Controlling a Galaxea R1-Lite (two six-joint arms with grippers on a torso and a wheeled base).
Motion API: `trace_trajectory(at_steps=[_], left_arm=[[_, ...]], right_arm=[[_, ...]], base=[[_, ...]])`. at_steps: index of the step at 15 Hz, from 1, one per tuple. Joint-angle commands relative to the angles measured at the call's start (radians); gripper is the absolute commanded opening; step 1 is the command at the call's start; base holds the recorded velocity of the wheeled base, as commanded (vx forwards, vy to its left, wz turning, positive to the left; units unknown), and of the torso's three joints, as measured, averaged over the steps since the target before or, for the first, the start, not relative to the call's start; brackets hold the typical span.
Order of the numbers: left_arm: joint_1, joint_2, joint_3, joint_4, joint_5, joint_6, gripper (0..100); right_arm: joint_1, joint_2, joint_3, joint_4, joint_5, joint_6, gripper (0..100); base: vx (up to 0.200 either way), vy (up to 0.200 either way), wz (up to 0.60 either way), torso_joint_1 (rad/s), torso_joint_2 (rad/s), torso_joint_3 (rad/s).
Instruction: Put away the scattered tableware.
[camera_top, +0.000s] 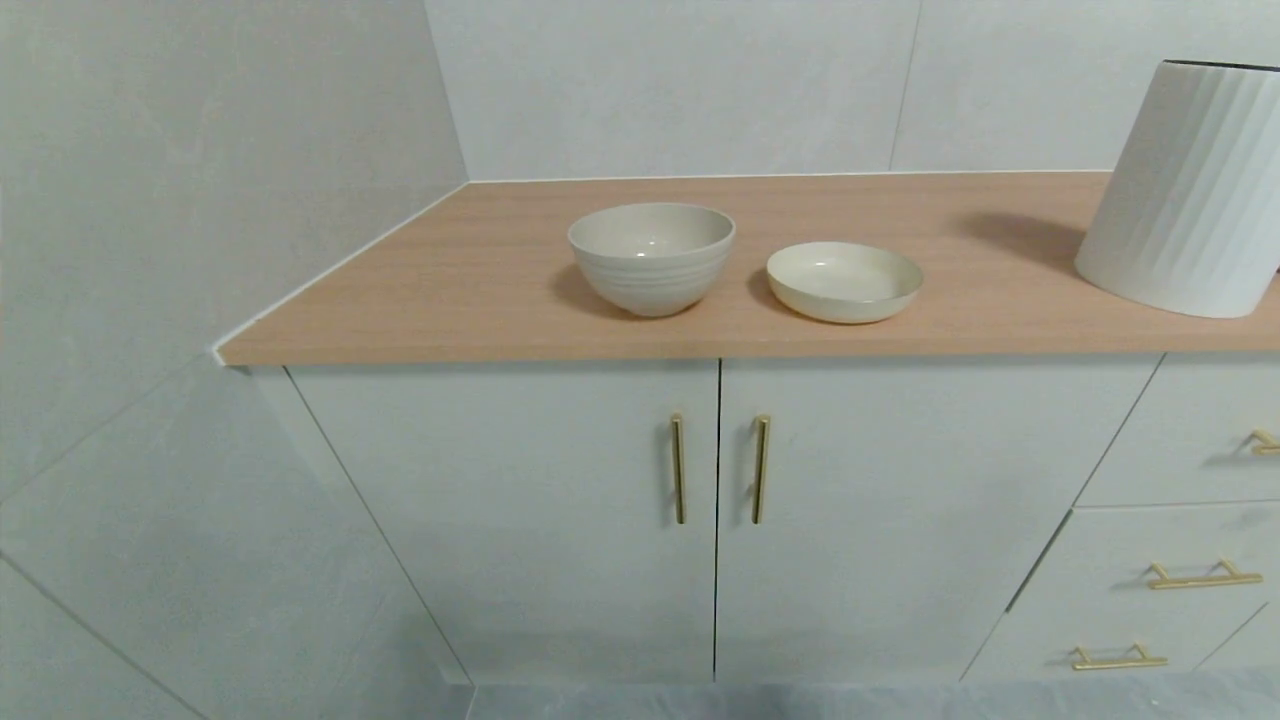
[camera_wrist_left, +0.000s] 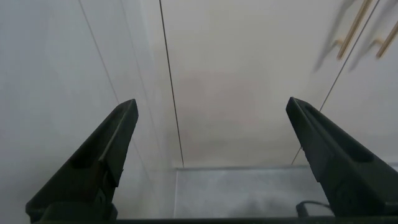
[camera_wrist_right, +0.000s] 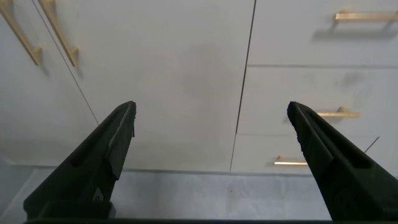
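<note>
Two pieces of tableware sit untouched on the counter (camera_top: 450, 290): a deep bowl (camera_top: 651, 257) near its middle and a shallow dish (camera_top: 843, 281) just beside it, not touching, both empty. Nothing looks put away, so the task seems to be at its very start. The left gripper (camera_wrist_left: 211, 104) and right gripper (camera_wrist_right: 211, 106) hang below the counter, facing the cabinet doors (camera_top: 500, 520), each with its jaws spread wide and holding nothing. Those doors are closed, so what is inside cannot be told. The next move likely calls for pulling a door handle (camera_top: 678, 469) or raising an arm to the bowl's rim. A tall white ribbed container (camera_top: 1190, 190) stands at the counter's right end, its inside hidden.
</note>
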Motion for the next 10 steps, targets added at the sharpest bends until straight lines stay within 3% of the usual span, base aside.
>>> trace_trajectory(at_steps=[1, 5, 10], left_arm=[[0.0, 0.002, 0.0, -0.001, 0.0, 0.0, 100], [0.0, 0.002, 0.0, -0.001, 0.0, 0.0, 100], [0.0, 0.002, 0.0, -0.001, 0.0, 0.0, 100]], right_arm=[[0.0, 0.0, 0.0, 0.0, 0.0, 0.0, 100], [0.0, 0.0, 0.0, 0.0, 0.0, 0.0, 100], [0.0, 0.0, 0.0, 0.0, 0.0, -0.003, 100]], base=[[0.0, 0.0, 0.0, -0.139, 0.46, 0.31], [0.0, 0.0, 0.0, -0.102, 0.38, 0.269], [0.0, 0.0, 0.0, -0.01, 0.04, 0.032]])
